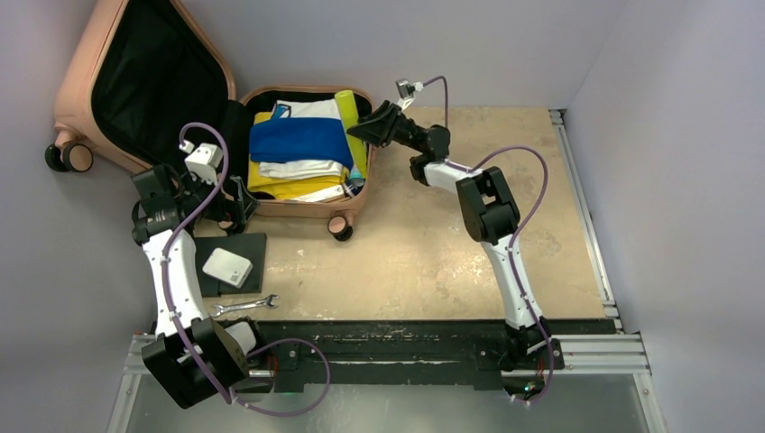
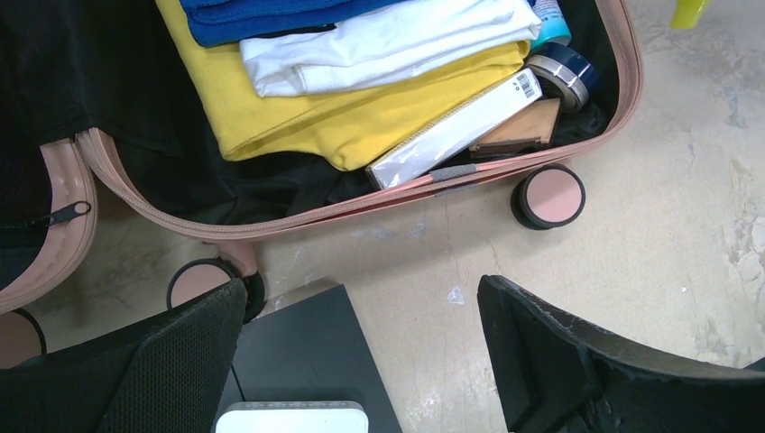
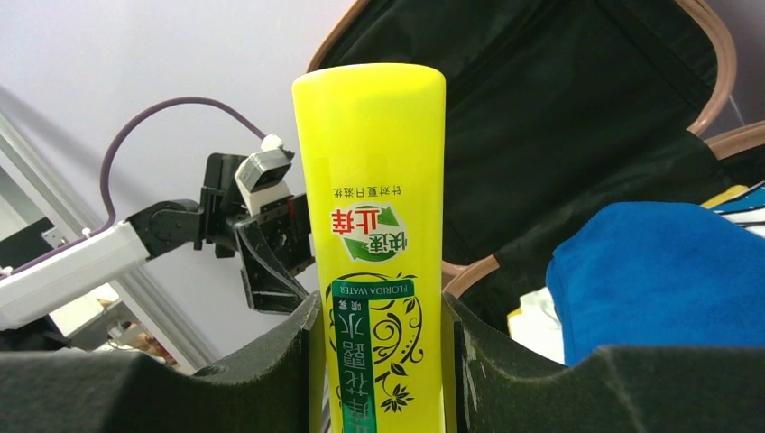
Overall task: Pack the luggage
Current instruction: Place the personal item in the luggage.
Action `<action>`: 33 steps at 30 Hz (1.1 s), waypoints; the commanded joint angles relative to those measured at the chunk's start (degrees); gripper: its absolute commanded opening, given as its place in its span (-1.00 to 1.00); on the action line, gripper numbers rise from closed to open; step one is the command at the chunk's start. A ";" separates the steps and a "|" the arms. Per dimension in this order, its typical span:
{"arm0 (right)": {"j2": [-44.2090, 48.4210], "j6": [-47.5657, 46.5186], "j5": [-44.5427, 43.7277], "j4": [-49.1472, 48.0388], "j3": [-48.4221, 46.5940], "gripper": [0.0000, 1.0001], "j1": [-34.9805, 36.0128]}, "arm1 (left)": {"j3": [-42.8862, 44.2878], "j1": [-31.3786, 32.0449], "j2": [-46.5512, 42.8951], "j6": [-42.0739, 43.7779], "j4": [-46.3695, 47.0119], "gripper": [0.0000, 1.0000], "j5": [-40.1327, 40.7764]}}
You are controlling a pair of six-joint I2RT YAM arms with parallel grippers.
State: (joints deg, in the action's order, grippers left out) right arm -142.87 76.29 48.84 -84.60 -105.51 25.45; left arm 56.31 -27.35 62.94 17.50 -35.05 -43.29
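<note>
Luggage, a salmon-pink hard-shell suitcase, lies open at the far left of the table. Its black-lined lid leans up against the left wall and its bottom half lies flat to the right of the lid. Folded clothes fill that half: a blue towel on top, a white garment under it and a yellow one at the bottom. A silver box with a barcode is wedged against the near wall, with a round blue-lidded tin at its right end.

The right gripper is clamped on a yellow Florida Water bottle, one finger on each side of the green label, and holds it along the right inner wall of the bottom half.

The left gripper hangs with its jaws spread wide and nothing between them, just near of the suitcase's near rim and its wheel.

Beneath it lies a flat black pad carrying a white box. A wrench lies nearer the bases.
</note>
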 commanded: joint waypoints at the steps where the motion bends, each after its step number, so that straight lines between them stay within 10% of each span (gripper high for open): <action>1: 4.34 1.19 -3.00 -10.10 -1.73 -0.81 1.45 | -0.30 -1.04 -0.27 -0.27 0.61 0.99 -2.54; 33: -2.61 -15.20 -0.76 -17.23 5.73 -0.55 0.55 | -0.24 -2.35 -0.46 0.01 0.21 0.99 -4.34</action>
State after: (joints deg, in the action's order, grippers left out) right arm -147.48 63.86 47.77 -86.21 -99.94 26.61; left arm 56.31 -29.04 62.94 17.52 -35.44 -45.39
